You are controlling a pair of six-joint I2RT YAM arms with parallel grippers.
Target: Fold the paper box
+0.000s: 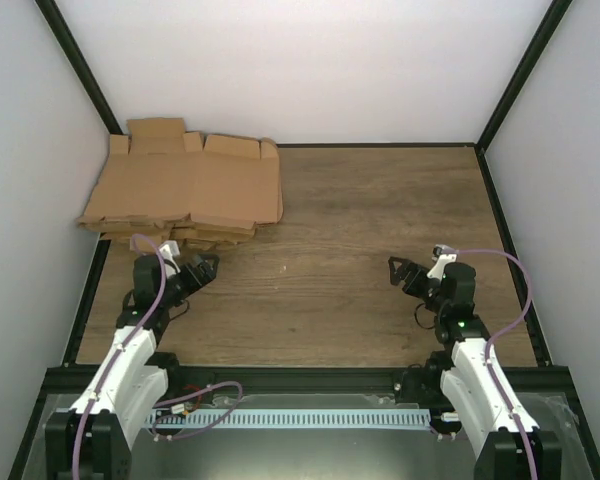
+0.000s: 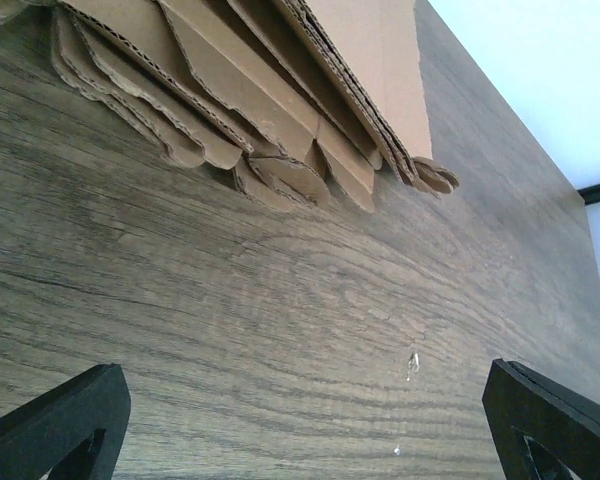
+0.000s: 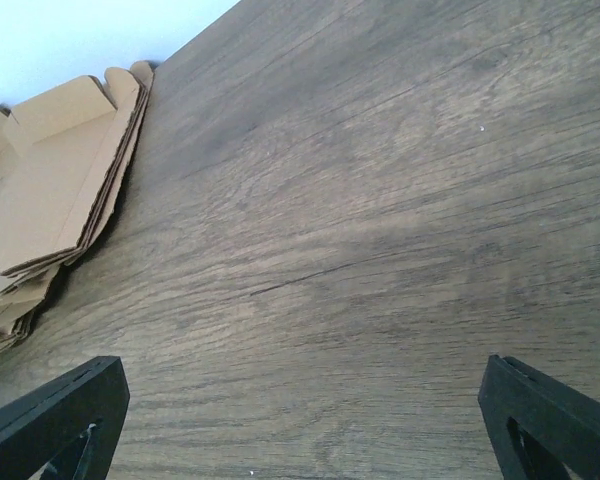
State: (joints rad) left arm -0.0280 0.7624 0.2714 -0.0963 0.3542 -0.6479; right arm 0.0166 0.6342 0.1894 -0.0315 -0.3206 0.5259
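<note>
1. Both pairs of jaws stand wide and empty.
2. No single paper box lies apart; you see only the pile of blanks (image 1: 190,185), upper left on the table (image 1: 380,230).
3. Grabbing there, you may lift several blanks together.

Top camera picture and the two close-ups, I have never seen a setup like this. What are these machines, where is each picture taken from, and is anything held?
These are two small robot arms bolted at the near edge of a wooden table. The wide picture looks down from above and behind them. The other two come from cameras on each wrist; the black shapes in the bottom corners are that arm's own fingers. A pile of flat brown cardboard blanks lies in the far left corner. The left gripper and right gripper are both open and hold nothing.
</note>
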